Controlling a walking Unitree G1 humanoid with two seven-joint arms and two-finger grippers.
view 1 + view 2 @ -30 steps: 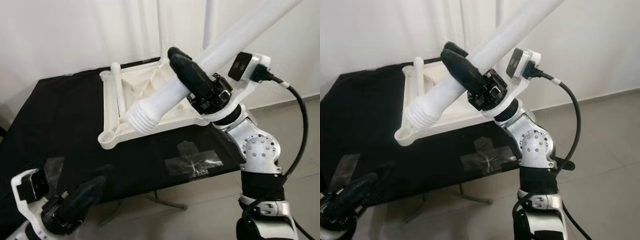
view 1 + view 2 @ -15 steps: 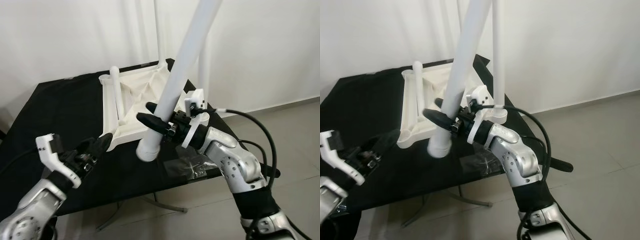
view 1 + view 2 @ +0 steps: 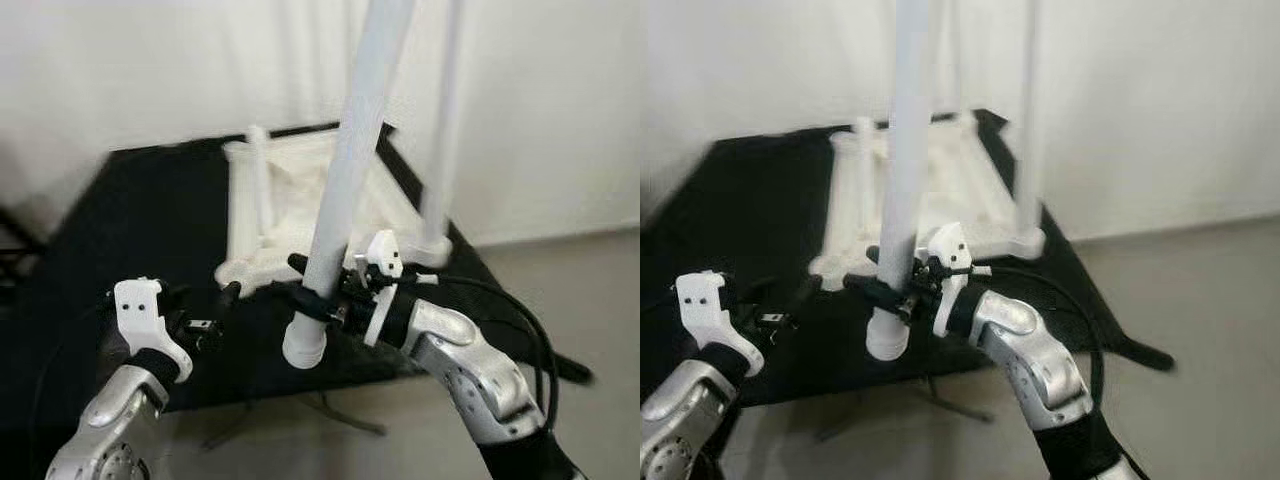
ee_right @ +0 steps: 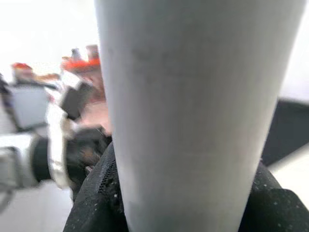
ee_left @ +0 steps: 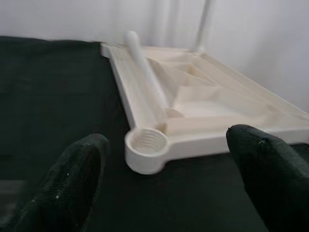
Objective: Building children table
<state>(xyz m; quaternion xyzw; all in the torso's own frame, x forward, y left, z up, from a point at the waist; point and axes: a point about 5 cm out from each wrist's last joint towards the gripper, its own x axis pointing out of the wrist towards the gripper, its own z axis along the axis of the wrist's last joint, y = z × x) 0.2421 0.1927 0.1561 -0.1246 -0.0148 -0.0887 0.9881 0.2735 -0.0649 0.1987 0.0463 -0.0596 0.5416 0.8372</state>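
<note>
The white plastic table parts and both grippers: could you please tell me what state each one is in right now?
White plastic table top: lying upside down on the black cloth-covered table.
Long white plastic table leg: held near upright, threaded end down, above the black surface, not in a socket.
Empty threaded corner socket: open, no leg in it.
Fitted white leg: standing upright at the far right corner.
Right gripper: shut on the long leg.
Left gripper: open, facing the empty socket.
</note>
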